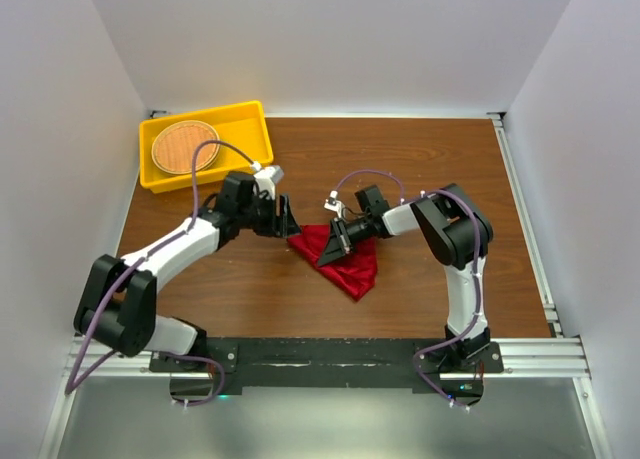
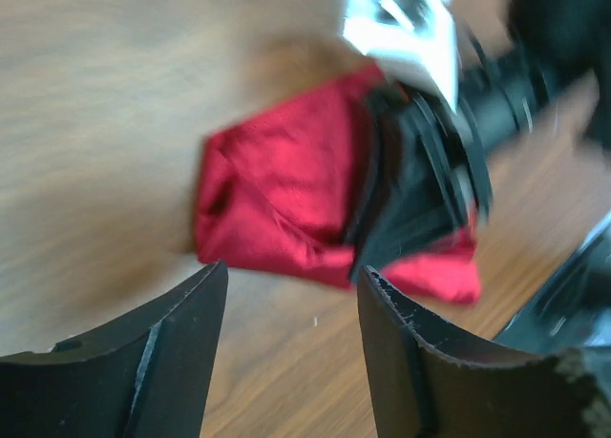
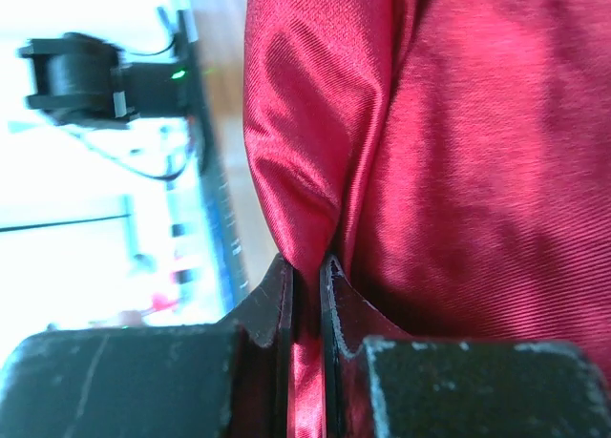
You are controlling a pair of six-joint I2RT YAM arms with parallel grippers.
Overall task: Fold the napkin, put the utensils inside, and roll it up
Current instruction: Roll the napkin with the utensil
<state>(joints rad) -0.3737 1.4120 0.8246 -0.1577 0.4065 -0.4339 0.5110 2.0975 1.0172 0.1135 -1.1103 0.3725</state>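
The red napkin (image 1: 348, 264) lies bunched in a rough triangle on the brown table, between the two arms. My right gripper (image 1: 332, 245) is at its upper left part. In the right wrist view that gripper (image 3: 305, 266) is shut on a pinched fold of the napkin (image 3: 458, 152). My left gripper (image 1: 289, 224) hovers just left of the cloth's tip. Its jaws (image 2: 291, 295) stand open over bare wood with nothing between them, and the napkin (image 2: 277, 190) lies just beyond the fingertips (image 2: 196, 314). The utensils are out of view.
A yellow bin (image 1: 245, 119) stands at the back left of the table with a round woven mat (image 1: 186, 147) in it. White walls close in the left, back and right sides. A metal rail (image 1: 540, 354) runs along the near edge.
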